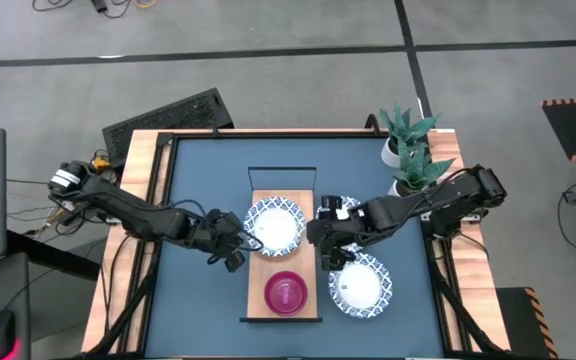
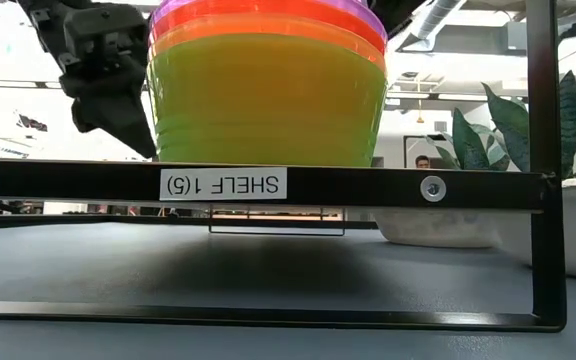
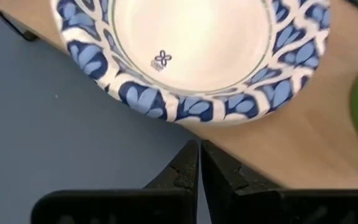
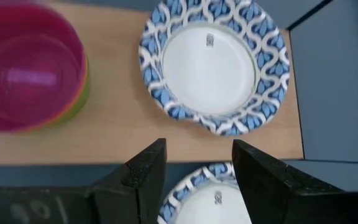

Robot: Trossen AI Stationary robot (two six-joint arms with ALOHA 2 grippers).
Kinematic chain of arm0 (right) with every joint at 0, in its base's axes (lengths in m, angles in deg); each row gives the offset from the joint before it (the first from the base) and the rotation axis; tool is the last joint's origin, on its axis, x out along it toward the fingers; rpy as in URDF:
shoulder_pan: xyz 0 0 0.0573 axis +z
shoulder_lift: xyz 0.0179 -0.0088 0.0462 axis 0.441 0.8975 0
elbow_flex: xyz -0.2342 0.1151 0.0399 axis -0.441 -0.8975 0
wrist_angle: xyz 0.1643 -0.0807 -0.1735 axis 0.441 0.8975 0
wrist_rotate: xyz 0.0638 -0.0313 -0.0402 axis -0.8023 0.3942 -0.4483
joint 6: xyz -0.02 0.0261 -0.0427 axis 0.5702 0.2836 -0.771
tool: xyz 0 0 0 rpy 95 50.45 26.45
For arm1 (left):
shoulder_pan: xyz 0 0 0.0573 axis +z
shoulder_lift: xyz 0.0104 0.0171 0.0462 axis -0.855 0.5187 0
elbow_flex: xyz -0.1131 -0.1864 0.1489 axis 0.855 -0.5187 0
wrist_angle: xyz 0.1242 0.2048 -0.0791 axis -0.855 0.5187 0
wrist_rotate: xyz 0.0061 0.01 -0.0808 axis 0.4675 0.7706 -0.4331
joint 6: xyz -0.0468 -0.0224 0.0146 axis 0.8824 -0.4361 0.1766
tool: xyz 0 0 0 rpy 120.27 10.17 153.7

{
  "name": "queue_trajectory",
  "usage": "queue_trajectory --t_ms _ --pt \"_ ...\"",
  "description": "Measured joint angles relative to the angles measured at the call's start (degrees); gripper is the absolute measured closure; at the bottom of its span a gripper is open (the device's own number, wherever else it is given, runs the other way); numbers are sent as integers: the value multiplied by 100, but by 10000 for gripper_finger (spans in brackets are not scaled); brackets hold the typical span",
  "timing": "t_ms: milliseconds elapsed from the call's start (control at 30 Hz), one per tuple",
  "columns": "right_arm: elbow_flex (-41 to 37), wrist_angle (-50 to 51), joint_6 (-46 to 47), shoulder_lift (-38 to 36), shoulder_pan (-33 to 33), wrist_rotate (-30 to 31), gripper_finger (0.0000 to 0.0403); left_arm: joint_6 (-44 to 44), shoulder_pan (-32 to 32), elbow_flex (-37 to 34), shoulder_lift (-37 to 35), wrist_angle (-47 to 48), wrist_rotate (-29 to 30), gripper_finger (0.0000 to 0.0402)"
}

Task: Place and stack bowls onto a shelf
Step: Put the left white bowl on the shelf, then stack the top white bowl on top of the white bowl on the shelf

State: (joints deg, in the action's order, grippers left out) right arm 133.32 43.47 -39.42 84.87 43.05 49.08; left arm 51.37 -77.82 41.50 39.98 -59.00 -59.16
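A long light-wood shelf [image 1: 286, 258] lies in the middle of the blue table. A white dish with a blue patterned rim [image 1: 275, 225] [image 3: 191, 56] [image 4: 213, 65] rests on its far half. A nested stack of coloured bowls, purple on top [image 1: 285, 293] [image 2: 268, 90] [image 4: 30, 74], sits on its near half. A second white dish [image 1: 360, 285] [image 4: 210, 196] lies on the table right of the shelf. My left gripper [image 1: 233, 248] [image 3: 197, 165] is shut at the shelf's left edge, just short of the first dish. My right gripper [image 1: 330, 250] [image 4: 197, 165] is open, its fingers over the second dish's rim without visibly touching it.
Potted plants [image 1: 413, 150] stand at the table's far right corner. The shelf's black end frame [image 2: 298, 185] carries a label. A black frame runs around the table. Bare blue tabletop [image 1: 203, 300] lies left of the shelf.
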Motion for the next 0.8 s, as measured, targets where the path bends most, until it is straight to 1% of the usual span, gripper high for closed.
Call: queue_trajectory --t_ms 133,400,500,567,700,800 --pt "-2 32 85 -39 35 85 195 -131 98 0 138 -90 -31 398" --pt "0 218 330 -61 74 95 195 -525 464 0 142 -666 23 397" --pt "0 258 361 -61 74 95 195 -618 572 0 142 -693 -21 397" --pt "2 425 607 -61 74 102 195 -624 614 0 138 -674 -121 397" --pt "-15 1368 1380 -59 63 104 195 -619 616 0 -24 -460 -266 397" --pt "-253 1410 2008 -63 68 95 195 -614 616 0 -317 -400 -320 397"
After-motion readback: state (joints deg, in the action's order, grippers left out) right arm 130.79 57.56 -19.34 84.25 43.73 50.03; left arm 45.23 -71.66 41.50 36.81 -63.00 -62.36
